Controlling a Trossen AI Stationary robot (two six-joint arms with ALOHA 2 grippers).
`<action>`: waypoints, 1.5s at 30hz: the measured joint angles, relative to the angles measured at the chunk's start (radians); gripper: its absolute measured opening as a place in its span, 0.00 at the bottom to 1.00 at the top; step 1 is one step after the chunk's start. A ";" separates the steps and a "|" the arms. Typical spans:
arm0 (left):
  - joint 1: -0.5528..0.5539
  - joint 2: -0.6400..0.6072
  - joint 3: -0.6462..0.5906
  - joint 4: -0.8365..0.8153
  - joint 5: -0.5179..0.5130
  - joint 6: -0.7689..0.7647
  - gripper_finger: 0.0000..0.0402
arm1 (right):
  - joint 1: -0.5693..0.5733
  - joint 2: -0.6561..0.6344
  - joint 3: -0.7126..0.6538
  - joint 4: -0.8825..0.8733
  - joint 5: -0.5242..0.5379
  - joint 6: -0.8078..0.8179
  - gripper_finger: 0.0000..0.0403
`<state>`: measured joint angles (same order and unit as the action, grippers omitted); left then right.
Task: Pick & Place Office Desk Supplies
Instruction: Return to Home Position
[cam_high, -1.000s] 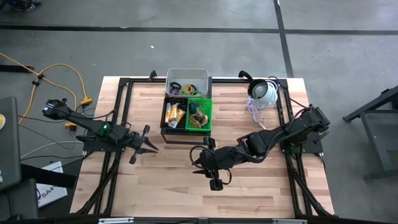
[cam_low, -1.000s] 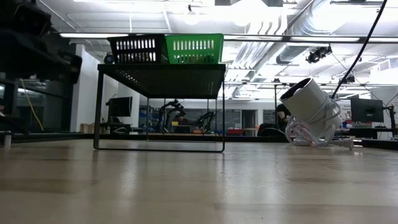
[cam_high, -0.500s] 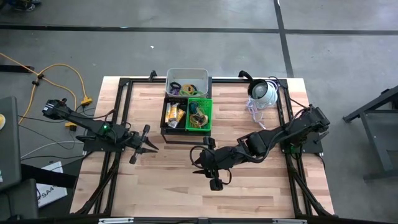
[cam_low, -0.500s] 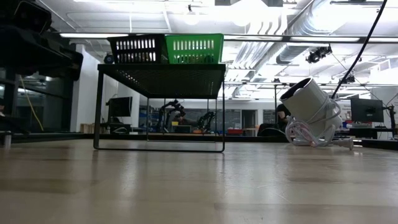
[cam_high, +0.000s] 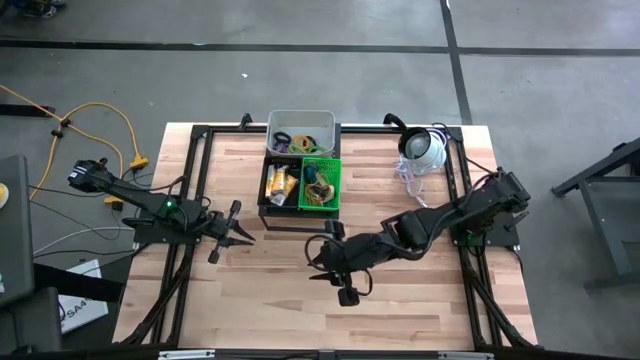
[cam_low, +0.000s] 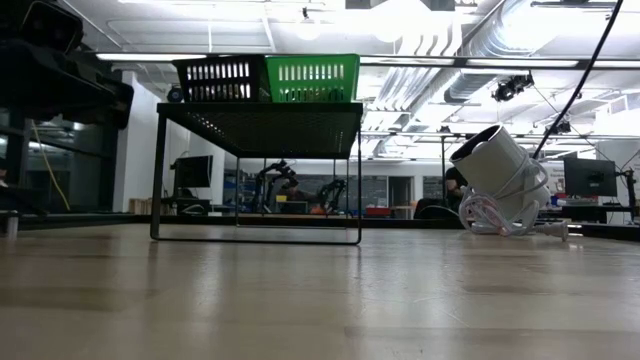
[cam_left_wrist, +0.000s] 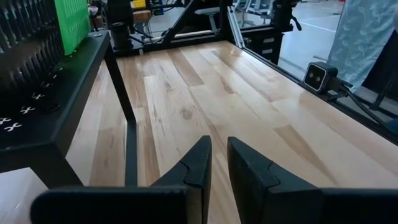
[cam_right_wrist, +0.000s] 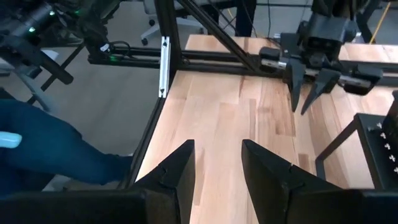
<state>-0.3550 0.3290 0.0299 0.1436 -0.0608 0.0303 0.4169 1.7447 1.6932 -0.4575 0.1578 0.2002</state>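
We recorded supplies (cam_high: 303, 184) binned on the shelf (cam_high: 290, 216), just beyond both empty grippers: left gripper (cam_high: 244, 234) narrowly parted, right gripper (cam_high: 318, 260) wider.

The left gripper (cam_left_wrist: 219, 143) hangs low over the wooden table (cam_left_wrist: 249, 106), its two dark fingers a narrow gap apart. Close beside it stands a black shelf (cam_left_wrist: 56, 93) with a green bin (cam_left_wrist: 71, 22) on top. A small camera (cam_left_wrist: 316, 76) sits at the table's edge.
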 joint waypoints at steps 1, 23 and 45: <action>0.000 0.000 0.000 0.000 0.000 0.002 0.11 | -0.004 0.000 0.000 -0.006 -0.009 0.000 0.30; 0.000 0.000 0.001 0.000 0.000 0.005 0.11 | 0.111 -0.238 -0.333 0.108 0.249 0.064 0.30; 0.000 0.000 0.001 0.000 0.000 0.004 0.11 | 0.021 -0.752 -1.313 0.946 0.082 0.077 0.30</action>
<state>-0.3550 0.3288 0.0307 0.1431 -0.0610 0.0340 0.4374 0.9925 0.3806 0.4884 0.2396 0.2773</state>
